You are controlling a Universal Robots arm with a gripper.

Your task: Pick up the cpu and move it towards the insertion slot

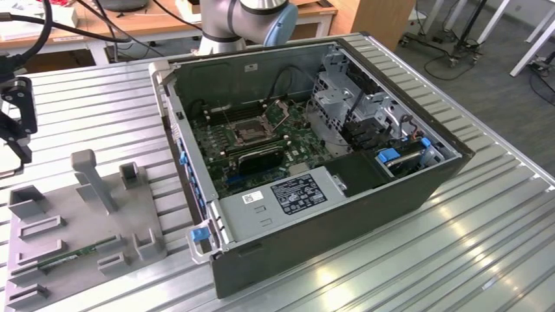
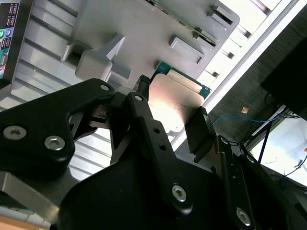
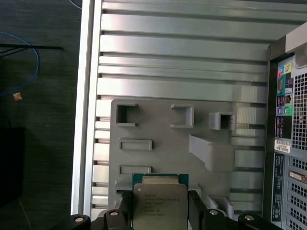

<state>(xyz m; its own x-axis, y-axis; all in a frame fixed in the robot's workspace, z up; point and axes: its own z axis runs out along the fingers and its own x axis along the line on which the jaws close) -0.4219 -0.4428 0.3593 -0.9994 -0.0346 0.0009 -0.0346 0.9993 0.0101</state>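
- cpu (image 3: 159, 199) gripped at two opposite edges by the gripper (image 3: 159, 211), metal face showing in both wrist views.
- Sits over the grey fixture tray (image 3: 158, 132) on the ribbed desk (image 3: 182, 48).
- insertion slot (image 1: 249, 133) is in the open computer case (image 1: 347, 214), well apart.

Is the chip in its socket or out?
Out. The tool grips the cpu over the grey tray; the slot lies apart, inside the case.

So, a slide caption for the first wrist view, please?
Gripper shut on the cpu, over the grey fixture tray.
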